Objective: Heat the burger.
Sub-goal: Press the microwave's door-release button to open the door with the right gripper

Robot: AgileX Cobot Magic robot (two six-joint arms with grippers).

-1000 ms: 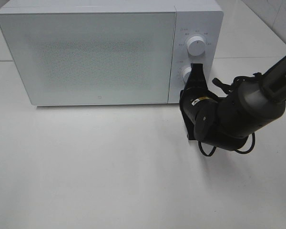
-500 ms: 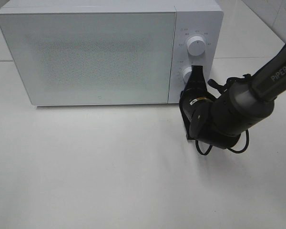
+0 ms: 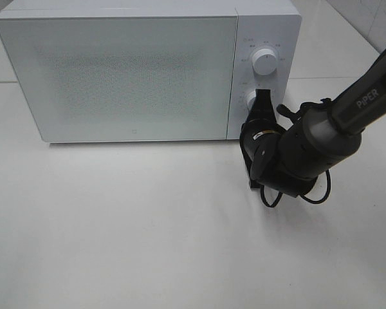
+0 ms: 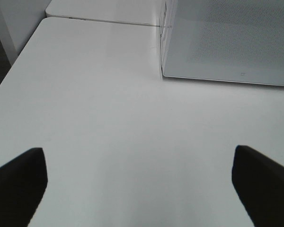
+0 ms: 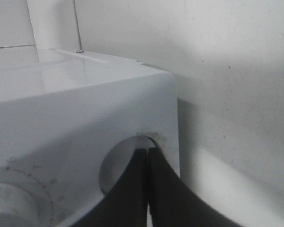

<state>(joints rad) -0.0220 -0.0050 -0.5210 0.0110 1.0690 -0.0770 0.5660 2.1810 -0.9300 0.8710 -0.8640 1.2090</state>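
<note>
The burger is out of view. The white microwave (image 3: 128, 77) stands at the back of the table with its door closed. My right gripper (image 3: 264, 98) is shut, its two black fingers pressed together with their tips against the lower knob (image 3: 249, 100), below the upper knob (image 3: 264, 62). In the right wrist view the shut gripper (image 5: 147, 153) lies over the lower knob (image 5: 114, 168). My left gripper (image 4: 138, 158) is open and empty, low over the bare table left of the microwave (image 4: 232, 38); it does not show in the exterior high view.
The white table (image 3: 148, 232) stretches in front of the microwave. The right arm's dark wrist and its cable (image 3: 296, 154) hang in front of the control panel. The table's left edge (image 4: 9, 75) shows in the left wrist view.
The right arm's wrist body has shifted slightly left and toward the microwave. Its fingers have stayed at the lower knob.
</note>
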